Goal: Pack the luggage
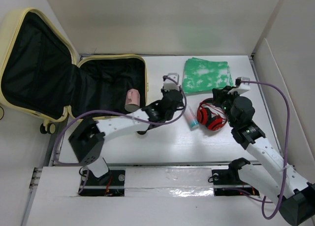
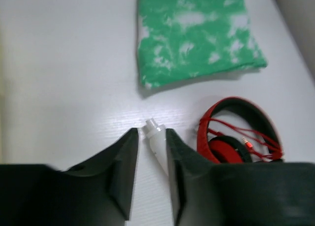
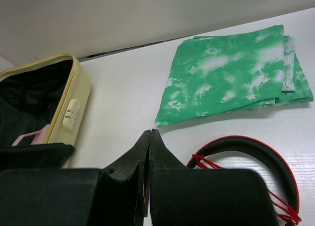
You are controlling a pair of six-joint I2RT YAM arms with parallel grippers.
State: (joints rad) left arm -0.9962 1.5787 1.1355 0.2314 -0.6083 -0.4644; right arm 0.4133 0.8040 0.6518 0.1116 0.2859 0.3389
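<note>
The luggage (image 1: 113,58) is seen at ten o'clock in the top view. It is laid open, with its lid leaned back to the left and its deep half set on the table (image 1: 162,145). A pink thing (image 1: 132,100) is tucked inside the deep half, near its four o'clock corner.

At three o'clock from the luggage, the left gripper (image 2: 152,137) is held well above a white tube (image 1: 192,118). Its fingers are set a little apart. The tube is not squeezed.

Red headphones (image 1: 210,116) are laid just beside the tube, at its three o'clock. The right gripper (image 3: 149,137) is held at about twelve o'clock from the headphones. Its fingers are pressed flat together and nothing is held between them.

A folded green and white cloth (image 1: 206,74) is spread at twelve o'clock from the headphones. It is near the far edge of the table and is not touched by them.
</note>
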